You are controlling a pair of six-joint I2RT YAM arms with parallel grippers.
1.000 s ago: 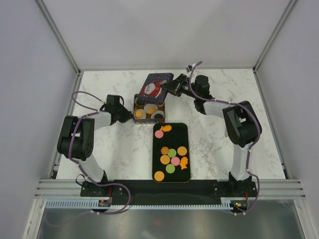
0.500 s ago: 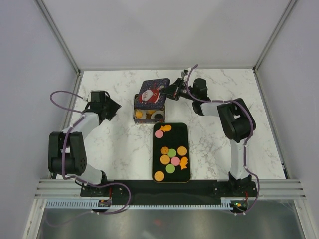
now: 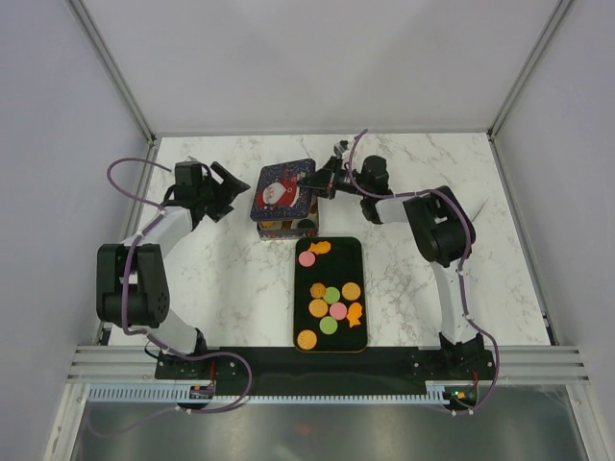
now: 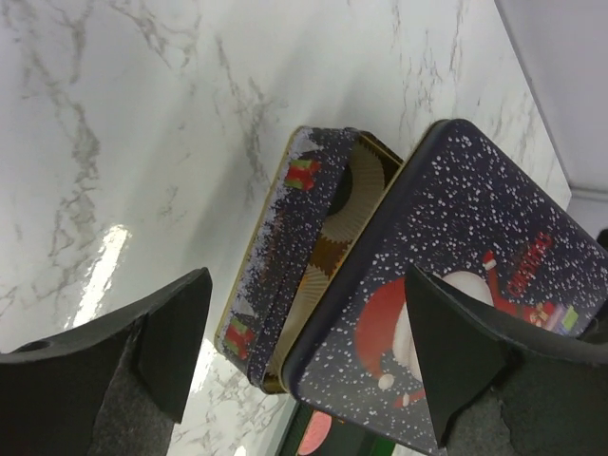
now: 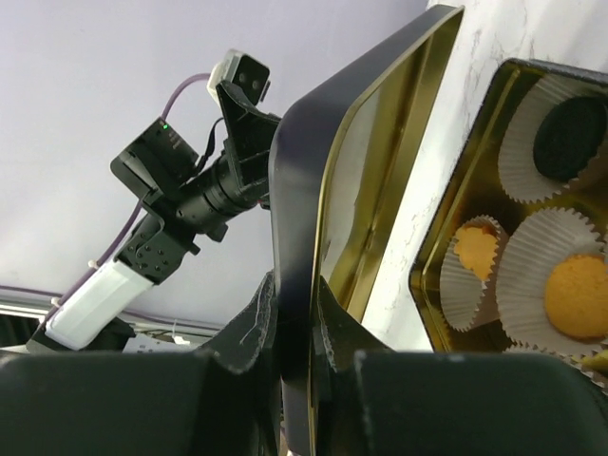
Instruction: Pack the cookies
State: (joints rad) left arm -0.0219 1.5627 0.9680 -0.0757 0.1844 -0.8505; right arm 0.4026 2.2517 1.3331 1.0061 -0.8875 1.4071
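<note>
1. Two grippers are at the tin. The right gripper is clamped on the far-right rim of the lid. The right wrist view shows its fingers pinching that thin edge and nothing else.
2. Note that the left gripper stands wide apart and holds nothing. It sits just left of the tin, not touching it.
3. Locate the cookies. Ten or so lie loose on the black tray, directly on the near side of the tin. A few more sit in paper cups inside the tin.
4. Check the lid. It hangs tilted over the tin and covers most of it from above, but it is not seated, and the tin's left side shows open in the left wrist view.
5. Treat the step in hand as handling the lid; it is going on, not coming off.
6. To seat it, level the lid first, square its corners to the tin, then lower it straight down. A tilted rim is likely to catch a wall or crush a cup.
7. Brace the tin with the left gripper if it slides; the pinch on one edge gives little control of twist.
8. If more cookies are to be packed, set the lid flat on the bare table, well apart from the tray.
</note>
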